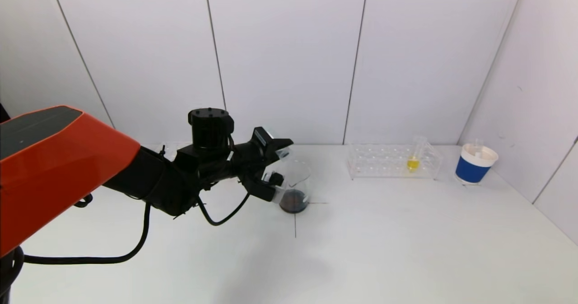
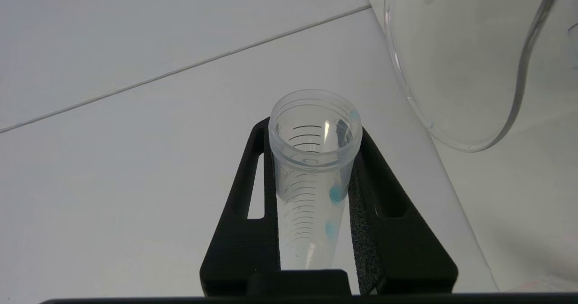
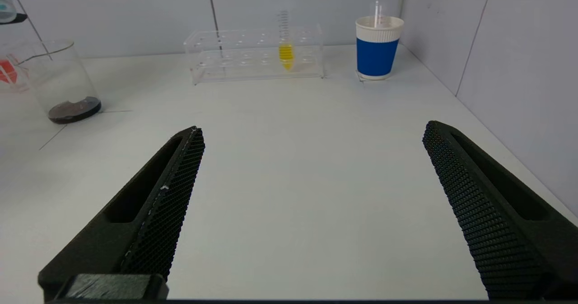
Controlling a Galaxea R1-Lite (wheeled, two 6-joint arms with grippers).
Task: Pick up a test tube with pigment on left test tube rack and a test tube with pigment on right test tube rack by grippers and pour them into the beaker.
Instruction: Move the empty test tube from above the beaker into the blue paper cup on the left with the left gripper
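i have the left gripper (image 2: 316,195) clamped on a clear test tube (image 2: 311,168) at centre-left of the head view, with the tube's mouth beside the beaker (image 1: 295,186). from the left wrist view the tube looks nearly drained: only a few blue droplets cling to its wall. the beaker sits just left of centre in the head view, with a dark pool in its bottom. so i judge the left-hand pour is at its end or just finished.

next, i think, comes the right side. the right gripper (image 3: 311,204) fills the lower half of the right wrist view with its jaws spread wide and nothing between them, well short of the right test tube rack (image 3: 255,53) in the upper middle of that frame. it needs to travel forward to the yellow test tube (image 3: 285,51), close on it above the rack, lift straight up, then carry it across to the beaker.

counted: three test tubes in view, one blue-stained, one yellow and one red; one rack that i can see clearly; one beaker; one blue paper cup (image 3: 377,46) at upper right, with something clear standing in it.
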